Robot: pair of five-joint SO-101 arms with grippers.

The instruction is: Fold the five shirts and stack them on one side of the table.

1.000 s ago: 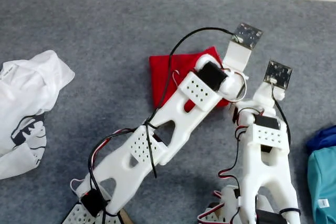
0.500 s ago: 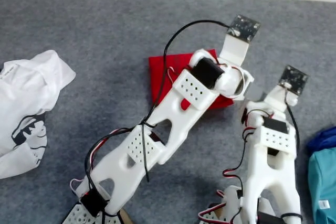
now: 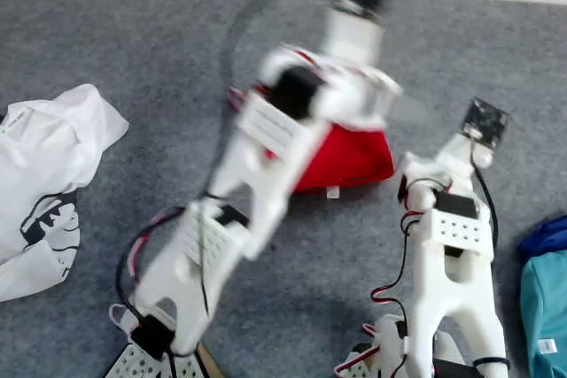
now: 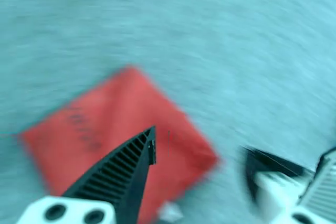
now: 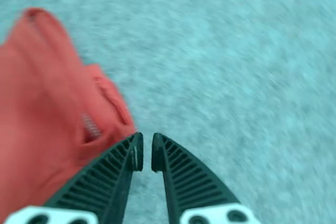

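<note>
A folded red shirt (image 3: pixel 350 158) lies on the grey table (image 3: pixel 159 59) in the middle, partly under the left arm. My left gripper (image 3: pixel 347 95) hangs blurred above the shirt's far side. The left wrist view shows one black finger (image 4: pixel 131 163) over the red shirt (image 4: pixel 105 124), with the second finger wide apart from it at the right edge and nothing held. My right gripper (image 5: pixel 147 153) is shut on nothing, just off the red shirt's edge (image 5: pixel 58 114) at its right. A crumpled white shirt (image 3: pixel 44 183) lies at the left edge.
Blue and teal shirts (image 3: pixel 545 298) lie at the right edge, beside the right arm (image 3: pixel 452 236). Part of the right arm (image 4: pixel 294 192) appears close to the red shirt's corner in the left wrist view. Bare grey table stretches between the white and red shirts.
The left arm has swung up and toward the far side, uncovering the red shirt's near right part. The right arm has barely moved.
</note>
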